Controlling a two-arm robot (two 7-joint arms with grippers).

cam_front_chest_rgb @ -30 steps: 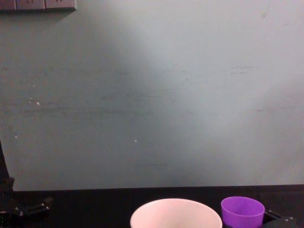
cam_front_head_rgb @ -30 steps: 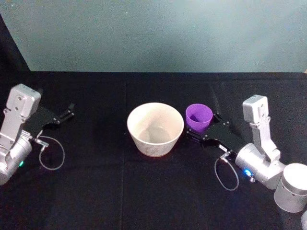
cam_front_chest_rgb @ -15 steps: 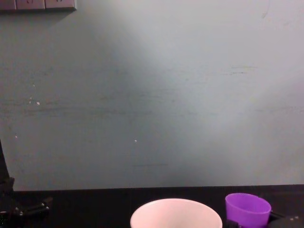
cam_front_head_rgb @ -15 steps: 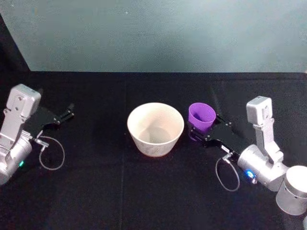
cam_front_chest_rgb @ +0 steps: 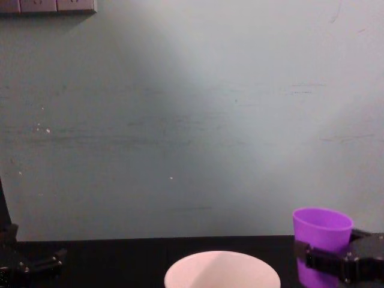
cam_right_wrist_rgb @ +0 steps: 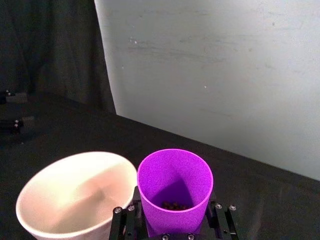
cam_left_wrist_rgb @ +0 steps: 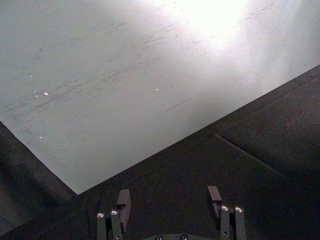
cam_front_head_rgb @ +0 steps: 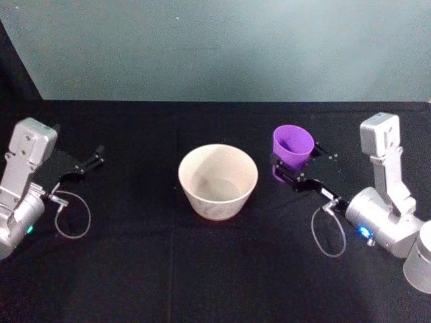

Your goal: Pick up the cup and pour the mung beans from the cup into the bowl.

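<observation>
Lifted off black cloth, cup clamped in right claw; left claw parked wide, grey wall behind.

Cup: bright purple, plain; dark beans inside. Bowl: pale pinkish-white, faint brownish print on outer wall at 6 o'clock. Tablecloth: black. Wall: dull grey-green, scuffed. Right gripper: black; arm silver.

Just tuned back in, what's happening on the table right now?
The right gripper is shut on the cup, holding it upright just right of the bowl, not over it. The mung beans sit in the cup's bottom; nothing is poured yet, and the bowl looks empty. The left gripper rests open at the far left of the table, idle.
</observation>
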